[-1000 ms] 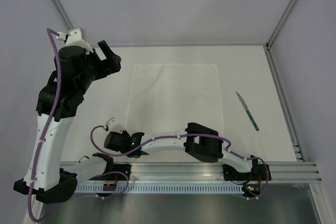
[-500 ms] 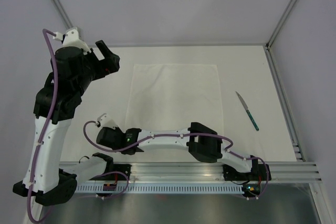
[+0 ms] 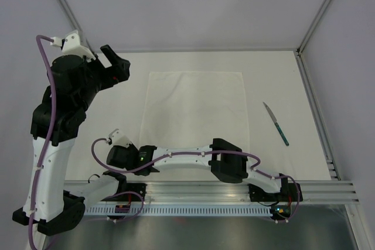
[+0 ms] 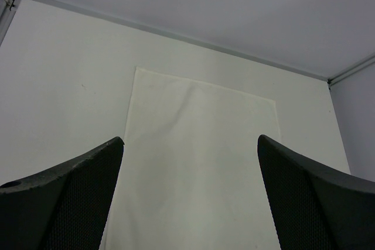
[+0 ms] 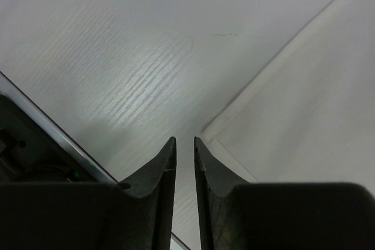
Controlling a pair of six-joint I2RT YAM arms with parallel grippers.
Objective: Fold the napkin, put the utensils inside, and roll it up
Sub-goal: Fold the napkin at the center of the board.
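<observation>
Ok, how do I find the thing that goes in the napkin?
Find the big white napkin in the middle of the table. Right of it, alone, lies the utensil: a thin slanted stick, teal-handled, nothing like the pale flat cloth.

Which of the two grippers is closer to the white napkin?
Right. The right gripper sits low, its tips just short of the napkin at its near-left corner. The left gripper hangs raised, off beyond the far-left corner.

Napkin (image 3: 196, 112) mid-table (image 3: 281, 74), knife (image 3: 276, 123) well apart on its right.
The napkin lies flat. The left gripper (image 3: 116, 62) hangs left of its far-left corner; the right gripper (image 5: 184, 140) sits just beside its near-left corner.
</observation>
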